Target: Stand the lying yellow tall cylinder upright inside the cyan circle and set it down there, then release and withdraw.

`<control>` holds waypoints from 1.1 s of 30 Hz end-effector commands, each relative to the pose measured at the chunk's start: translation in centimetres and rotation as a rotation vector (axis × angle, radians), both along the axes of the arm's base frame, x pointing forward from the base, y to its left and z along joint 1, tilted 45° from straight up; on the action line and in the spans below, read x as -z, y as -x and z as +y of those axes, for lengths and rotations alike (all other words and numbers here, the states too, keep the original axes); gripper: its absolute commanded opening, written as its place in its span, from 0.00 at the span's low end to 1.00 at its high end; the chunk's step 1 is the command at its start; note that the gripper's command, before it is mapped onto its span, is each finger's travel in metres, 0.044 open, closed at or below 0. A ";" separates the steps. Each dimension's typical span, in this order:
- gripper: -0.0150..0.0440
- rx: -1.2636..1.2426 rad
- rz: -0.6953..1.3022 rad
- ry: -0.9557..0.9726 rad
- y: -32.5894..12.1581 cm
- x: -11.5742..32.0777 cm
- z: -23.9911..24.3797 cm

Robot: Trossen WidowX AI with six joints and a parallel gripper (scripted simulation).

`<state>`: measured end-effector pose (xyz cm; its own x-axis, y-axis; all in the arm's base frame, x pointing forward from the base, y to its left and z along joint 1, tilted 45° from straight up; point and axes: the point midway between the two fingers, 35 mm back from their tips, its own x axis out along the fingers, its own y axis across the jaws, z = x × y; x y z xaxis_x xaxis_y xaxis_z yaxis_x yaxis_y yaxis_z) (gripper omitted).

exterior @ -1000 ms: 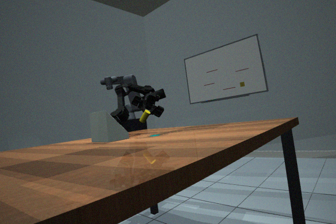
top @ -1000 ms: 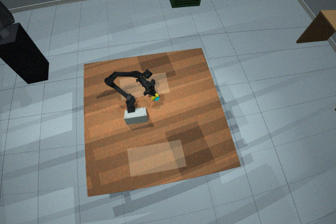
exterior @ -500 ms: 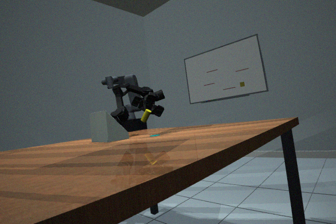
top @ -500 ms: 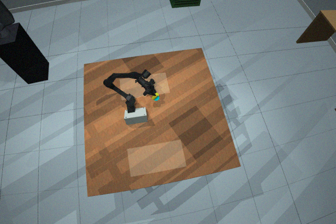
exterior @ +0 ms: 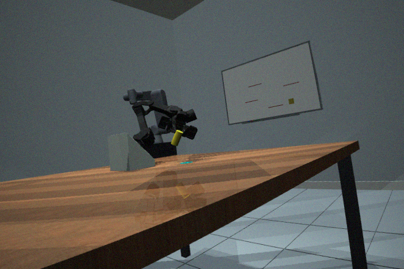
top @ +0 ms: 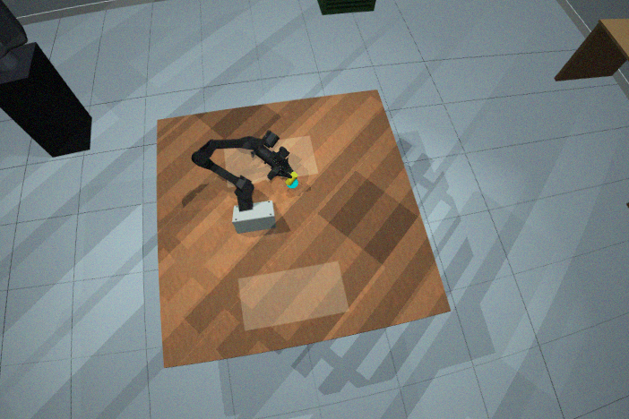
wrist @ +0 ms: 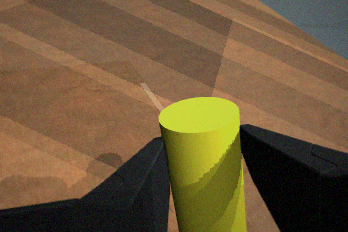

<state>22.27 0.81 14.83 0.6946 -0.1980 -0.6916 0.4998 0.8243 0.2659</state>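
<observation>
Exterior view showed the step in hand as the righting and carrying: the black, jointed metal-looking arm (top: 225,144) (exterior: 143,119) reached out over the brown wooden desk (top: 293,240) (exterior: 235,177), and its black two-fingered pincer (top: 292,175) (exterior: 178,131) (wrist: 202,141) was pinching the yellow tall cylinder (top: 291,178) (exterior: 176,138) (wrist: 202,172) above the surface. In the top view the cylinder partly overlapped the flat cyan circle (top: 293,184) (exterior: 186,162); the exterior view left a gap between its lower end and the desk. Nothing had been set down yet.

The next move, by judgement, called for finishing the turn to vertical, centring over the circle and then lowering gently, with the pincer kept closed until the base sat flat.

The cylinder itself looked plain, smooth and evenly coloured, longer than it was wide, with a flat round end; it leaned clearly in the exterior view, and a shadow crossed its side in the wrist view.
</observation>
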 end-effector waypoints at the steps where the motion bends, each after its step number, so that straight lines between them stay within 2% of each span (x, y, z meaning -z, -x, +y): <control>1: 0.43 0.017 -0.034 -0.003 0.1 -0.2 -0.1; 33: 0.43 0.110 -0.250 -0.064 0.2 -1.3 0.1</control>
<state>22.14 0.96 16.00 0.8108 -0.2367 -0.5354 0.4991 0.7573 0.4211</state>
